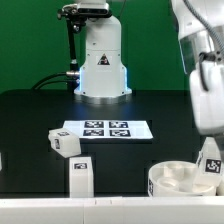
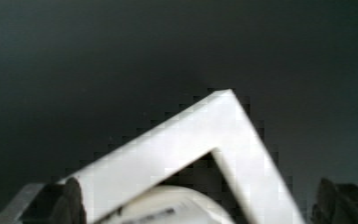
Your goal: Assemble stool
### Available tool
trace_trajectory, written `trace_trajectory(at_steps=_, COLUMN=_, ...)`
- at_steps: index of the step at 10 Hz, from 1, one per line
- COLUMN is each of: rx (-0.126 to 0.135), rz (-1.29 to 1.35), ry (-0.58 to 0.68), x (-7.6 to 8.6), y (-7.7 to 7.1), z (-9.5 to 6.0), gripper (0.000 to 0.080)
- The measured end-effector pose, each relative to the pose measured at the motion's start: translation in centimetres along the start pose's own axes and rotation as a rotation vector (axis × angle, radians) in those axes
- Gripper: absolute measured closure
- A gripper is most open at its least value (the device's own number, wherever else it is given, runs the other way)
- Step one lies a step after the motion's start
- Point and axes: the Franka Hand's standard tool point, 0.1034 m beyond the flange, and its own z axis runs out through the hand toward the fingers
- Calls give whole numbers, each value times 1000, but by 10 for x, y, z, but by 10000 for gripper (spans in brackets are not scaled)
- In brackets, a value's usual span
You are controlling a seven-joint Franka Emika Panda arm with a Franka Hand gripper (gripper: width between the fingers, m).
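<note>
The gripper (image 2: 190, 205) hangs over the round seat (image 1: 180, 181) at the exterior view's right, its fingers (image 2: 44, 204) spread apart, clasping nothing; one leg (image 1: 211, 163) stands at the seat's right edge; a second leg (image 1: 66, 142) and a third leg (image 1: 80, 176) sit near the marker board (image 1: 105, 129).

No text is readable; only patterned tags (image 1: 96, 128) on the marker board (image 1: 141, 131) and legs (image 1: 66, 142)

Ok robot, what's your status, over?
Gripper down by seat, open. Two legs loose near marker board. No blocker seen.
</note>
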Motion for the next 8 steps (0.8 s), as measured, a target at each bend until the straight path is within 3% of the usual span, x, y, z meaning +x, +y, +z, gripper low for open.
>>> trace_trajectory(at_steps=1, rx=-33, rz=-103, ry=-9, x=-5, y=3, z=-4, gripper=150)
trace_trajectory(at_steps=4, rx=-36, rz=-314, ry=6, x=-5, y=4, z=-3, gripper=150)
trace_trajectory(at_steps=5, rx=-54, rz=-417, ry=10, x=-5, y=6, z=-2, gripper=150)
trace_trajectory(at_steps=6, rx=-96, rz=-561, ry=18, x=-7, y=13, z=-2, gripper=150)
trace_trajectory(at_steps=8, rx=-130, rz=-857, ry=23, x=-9, y=12, z=-13, gripper=150)
